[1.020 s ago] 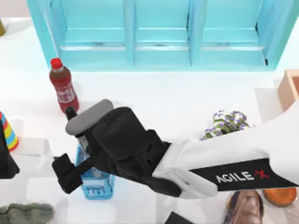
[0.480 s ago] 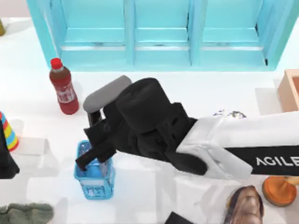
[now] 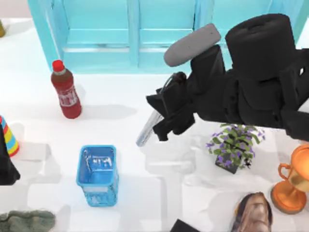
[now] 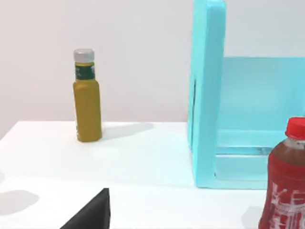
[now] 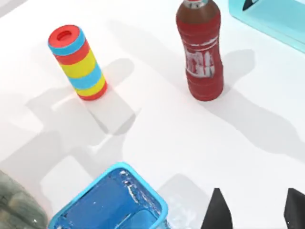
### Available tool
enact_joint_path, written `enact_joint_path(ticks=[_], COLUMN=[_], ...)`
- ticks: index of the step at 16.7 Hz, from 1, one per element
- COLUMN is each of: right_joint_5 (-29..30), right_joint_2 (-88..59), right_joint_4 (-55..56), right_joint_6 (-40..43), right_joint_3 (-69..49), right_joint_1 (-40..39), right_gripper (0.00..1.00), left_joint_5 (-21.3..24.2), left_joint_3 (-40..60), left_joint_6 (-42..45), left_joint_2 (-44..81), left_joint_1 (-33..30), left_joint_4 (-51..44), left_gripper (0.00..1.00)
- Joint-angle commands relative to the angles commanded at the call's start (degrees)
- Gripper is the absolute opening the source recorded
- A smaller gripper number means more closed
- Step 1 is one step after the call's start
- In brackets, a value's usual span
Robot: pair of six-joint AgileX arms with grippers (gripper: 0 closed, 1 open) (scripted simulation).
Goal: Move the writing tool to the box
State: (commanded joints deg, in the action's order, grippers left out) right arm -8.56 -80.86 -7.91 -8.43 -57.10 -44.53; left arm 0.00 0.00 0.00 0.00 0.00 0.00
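The writing tool (image 3: 149, 124) hangs tilted in the right hand (image 3: 166, 112), above the worktop (image 3: 120, 96); one blue basket (image 3: 97, 174) holds nothing solid.

— What sort of place?
— A rendered tabletop scene: white table (image 3: 125, 96), turquoise cabinet (image 3: 164, 34), plain wall.
— Household clutter?
— Yes: potted plant (image 3: 234, 145), trophy (image 3: 292, 183), shoe (image 3: 253, 212).

The right arm's wrist is a matte black bulk of rounded cylindrical housings and angular blocks; a grey capsule-shaped piece juts from its top; the right claw (image 3: 161, 118) ends in flat black pointed fingers (image 5: 217, 212); the left arm shows a black edge.
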Motion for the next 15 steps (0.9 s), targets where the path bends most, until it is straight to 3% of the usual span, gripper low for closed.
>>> enact_joint_path(ticks=[9,12,15], right_joint_5=[-1.6,-3.5,-6.3], right_joint_2=[1.7,2.0,3.3], right_joint_4=[-3.6,-9.4,-17.3], right_joint_6=[1.8,6.6,13.4], right_joint_3=[-0.3,-2.3,-5.4], right_joint_1=[2.5,9.4,21.4], right_gripper=[0.0,0.0,0.0], left_joint_5=[0.0,0.0,0.0], left_joint_3=[0.0,0.0,0.0], left_joint_6=[0.0,0.0,0.0], left_joint_2=[0.0,0.0,0.0], left_joint_1=[0.0,0.0,0.0], left_joint_4=[0.0,0.0,0.0], left_gripper=[1.0,1.0,1.0])
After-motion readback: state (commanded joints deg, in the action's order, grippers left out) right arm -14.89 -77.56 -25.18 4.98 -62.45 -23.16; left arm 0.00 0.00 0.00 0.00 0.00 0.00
